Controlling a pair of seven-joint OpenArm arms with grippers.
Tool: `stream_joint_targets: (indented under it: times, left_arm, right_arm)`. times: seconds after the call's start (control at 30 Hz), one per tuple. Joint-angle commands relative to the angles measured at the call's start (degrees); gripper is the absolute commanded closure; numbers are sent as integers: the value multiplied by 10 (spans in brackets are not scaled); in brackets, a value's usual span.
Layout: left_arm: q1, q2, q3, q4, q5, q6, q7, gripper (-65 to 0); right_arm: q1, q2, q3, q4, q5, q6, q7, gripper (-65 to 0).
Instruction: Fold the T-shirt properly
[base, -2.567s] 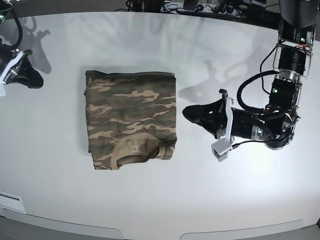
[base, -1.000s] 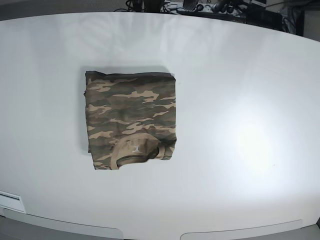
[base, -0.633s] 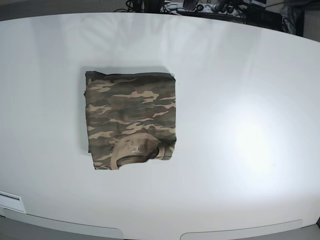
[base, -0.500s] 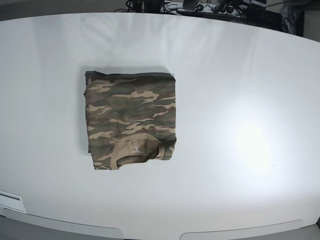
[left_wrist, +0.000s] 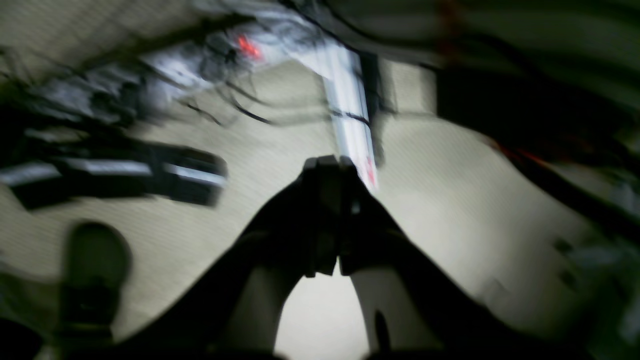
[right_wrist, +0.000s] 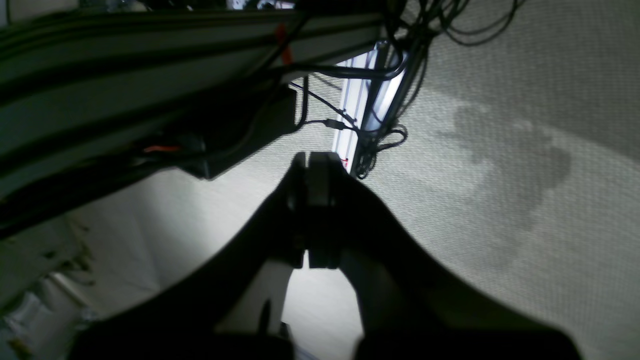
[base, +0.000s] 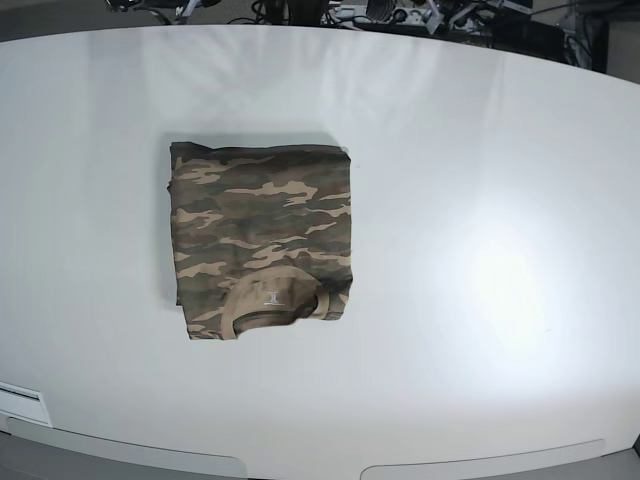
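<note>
Small pale mark inside the collar (base: 271, 278), too small to read. Folded into a near-square: camouflage T-shirt (base: 262, 215) in brown, tan and dark green, flat on the white table (base: 430, 300), left of centre in the base view. Both grippers (left_wrist: 325, 215) (right_wrist: 315, 210) closed, empty.

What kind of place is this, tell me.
Probably a robotics lab or test station: a large white table bears a folded camouflage T-shirt, a tangle of black cables hangs near the right gripper, and electronics and wiring crowd the table's far edge.
</note>
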Motion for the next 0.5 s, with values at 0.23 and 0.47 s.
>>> stream_joint_targets:
  times: [0.23,0.47]
  left_arm:
    - [-12,65,19,-28,-23,139,-38,0]
    - [-39,75,20,-47,-81,167,-33,0]
  right_arm:
    - [14,-68,0,-15,-133,-196,31,0]
    - [16,-81,0,-15,-194,-226,89,0]
